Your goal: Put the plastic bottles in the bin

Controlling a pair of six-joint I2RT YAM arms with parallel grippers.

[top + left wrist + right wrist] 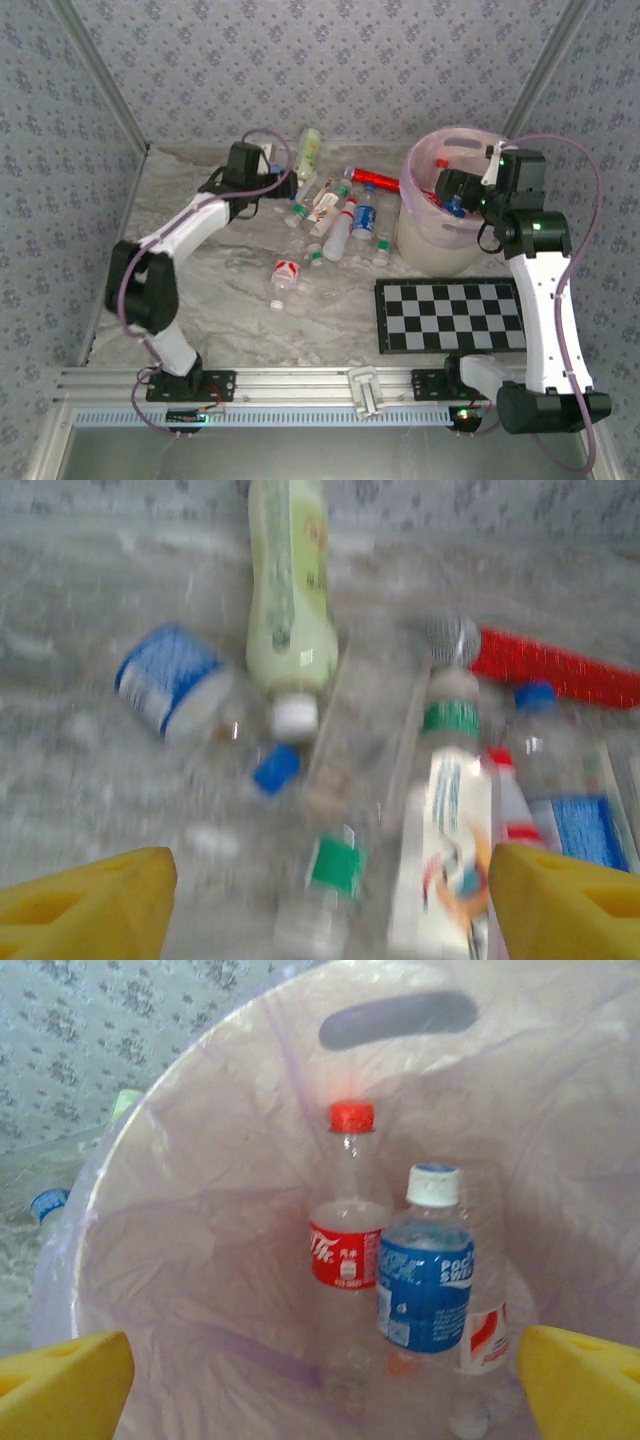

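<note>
Right gripper (pixel 320 1375) hung over the bin (pixel 425 240), fingers apart and empty; at least two plastic bottles (pixel 428 1270) lay inside. Left gripper (pixel 330 890), likewise spread and empty, hovered above the many others scattered on the table (pixel 250 330), so most work apparently remained.

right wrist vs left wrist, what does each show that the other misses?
Right wrist: inside of the bin, holding a red-capped bottle and a blue-labelled bottle. Left wrist: a pale green bottle, a green-capped bottle and the red tube lying on the table. Shared: yellow fingertips at the bottom corners, right pincer and left pincer both open, nothing held.
</note>
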